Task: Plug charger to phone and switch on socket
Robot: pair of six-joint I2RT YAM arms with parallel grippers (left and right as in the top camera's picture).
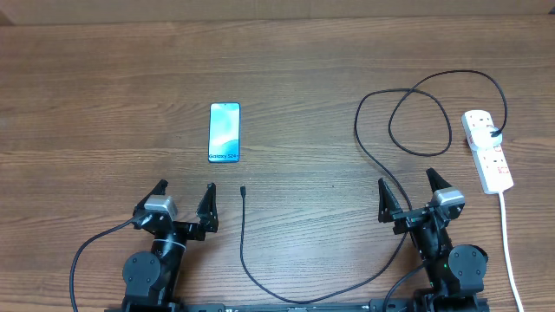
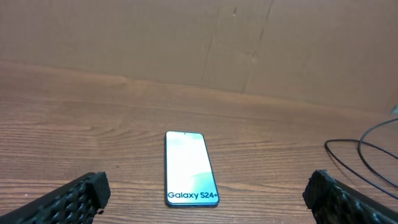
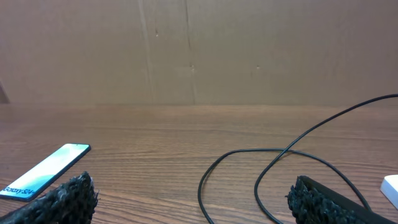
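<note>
Black, loose, unplugged: needs the tip of charger [image 1: 242,217] carried to phone [image 1: 225,133], then socket [image 1: 487,152] switched on, with left gripper [image 1: 186,189] and right gripper [image 1: 406,182] gaping wide, empty.

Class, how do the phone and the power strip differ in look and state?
The phone shows a blue-and-white screen; the power strip is mostly white. The phone has nothing plugged in; the power strip carries a black plug and a white cord. The phone lies left of centre, the power strip far right. Both lie flat on the table.
</note>
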